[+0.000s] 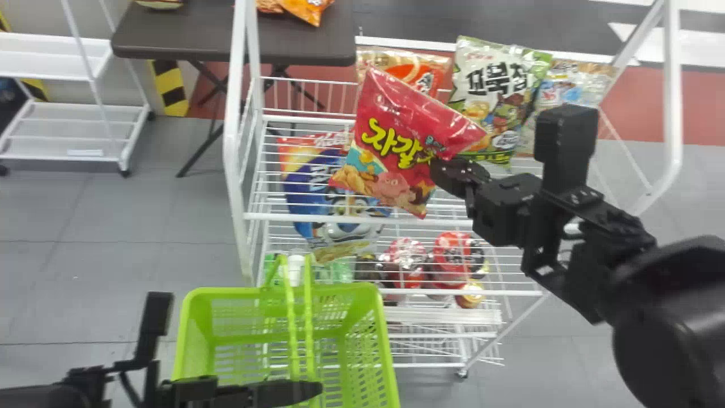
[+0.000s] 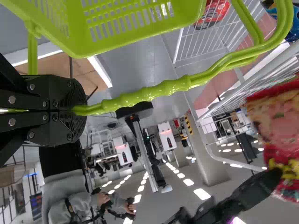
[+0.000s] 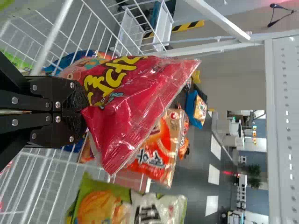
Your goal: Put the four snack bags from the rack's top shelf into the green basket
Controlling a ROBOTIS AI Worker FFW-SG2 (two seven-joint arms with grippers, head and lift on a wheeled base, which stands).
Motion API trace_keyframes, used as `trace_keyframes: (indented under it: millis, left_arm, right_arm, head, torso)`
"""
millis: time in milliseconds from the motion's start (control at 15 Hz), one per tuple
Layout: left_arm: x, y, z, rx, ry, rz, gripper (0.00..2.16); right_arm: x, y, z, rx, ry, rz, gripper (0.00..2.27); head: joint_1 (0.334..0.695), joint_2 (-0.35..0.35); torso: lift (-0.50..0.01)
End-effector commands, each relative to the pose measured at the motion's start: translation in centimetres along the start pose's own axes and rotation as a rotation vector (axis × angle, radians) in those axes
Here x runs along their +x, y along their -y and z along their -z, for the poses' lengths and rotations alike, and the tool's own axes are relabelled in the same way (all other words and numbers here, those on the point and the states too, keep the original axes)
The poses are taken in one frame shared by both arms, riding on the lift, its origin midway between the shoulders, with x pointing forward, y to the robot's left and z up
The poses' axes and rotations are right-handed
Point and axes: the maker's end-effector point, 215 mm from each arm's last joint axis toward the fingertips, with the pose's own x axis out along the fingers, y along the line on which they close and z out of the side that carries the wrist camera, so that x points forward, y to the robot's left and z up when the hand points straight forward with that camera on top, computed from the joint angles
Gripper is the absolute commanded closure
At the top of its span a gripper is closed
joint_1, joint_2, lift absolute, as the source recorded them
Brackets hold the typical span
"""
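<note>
My right gripper [image 1: 439,170] is shut on the right edge of a red snack bag [image 1: 396,144], lifted above the rack's top shelf [image 1: 340,219]. In the right wrist view the gripper [image 3: 84,109] pinches that red bag [image 3: 135,102] at its edge. An orange bag [image 1: 436,62], a green-white bag [image 1: 493,85] and a pale bag [image 1: 572,85] stand along the shelf's back. My left gripper [image 1: 314,391] is over the green basket [image 1: 190,317]; in the left wrist view the left gripper [image 2: 79,110] is shut on the basket's handle [image 2: 159,91], with the basket [image 2: 84,44] alongside.
A blue bag [image 1: 334,198] shows through the wires at the shelf's left. Round red packages [image 1: 453,252] lie lower in the rack. The rack's white post [image 1: 233,141] rises left of the red bag. Behind stands a dark table [image 1: 187,34] with more bags.
</note>
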Motion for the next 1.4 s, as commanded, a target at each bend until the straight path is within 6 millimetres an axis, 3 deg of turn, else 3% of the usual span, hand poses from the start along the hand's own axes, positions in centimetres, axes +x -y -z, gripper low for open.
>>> trace_keyframes:
  millis: [0, 200, 400, 667, 1000, 1333]
  left_arm:
    - [0.4, 0.0, -0.1, 0.002, -0.006, -0.005, 2.12]
    - [0.7, 0.2, -0.2, 0.003, -0.005, -0.001, 2.12]
    - [1.1, 0.6, 0.0, 0.001, -0.013, 0.001, 2.12]
    - [1.8, 1.4, 0.6, 0.005, -0.03, 0.008, 2.12]
    - [1.7, 1.9, 1.7, -0.008, -0.045, 0.007, 2.12]
    - [1.7, 2.1, 1.7, -0.01, -0.049, 0.006, 2.12]
  right_arm:
    - [-4.6, 1.0, 2.5, 0.026, -0.084, 0.022, 1.95]
    - [-9.0, 1.0, 7.3, 0.117, -0.223, -0.001, 1.95]
    - [-11.5, -2.7, 12.7, 0.255, -0.362, -0.08, 1.95]
    - [-9.6, -7.4, 16.5, 0.424, -0.386, -0.199, 1.95]
    - [-4.6, -9.8, 21.7, 0.554, -0.447, -0.278, 1.95]
    - [-3.7, -11.9, 25.1, 0.554, -0.523, -0.301, 1.95]
  head:
    - [0.695, -0.219]
    - [0.695, -0.312]
    - [0.695, -0.35]
    - [0.695, -0.35]
    - [0.695, -0.315]
    - [0.695, -0.253]
  torso:
    - [0.0]
    - [0.0]
    - [0.0]
    - [0.0]
    - [0.0]
    - [0.0]
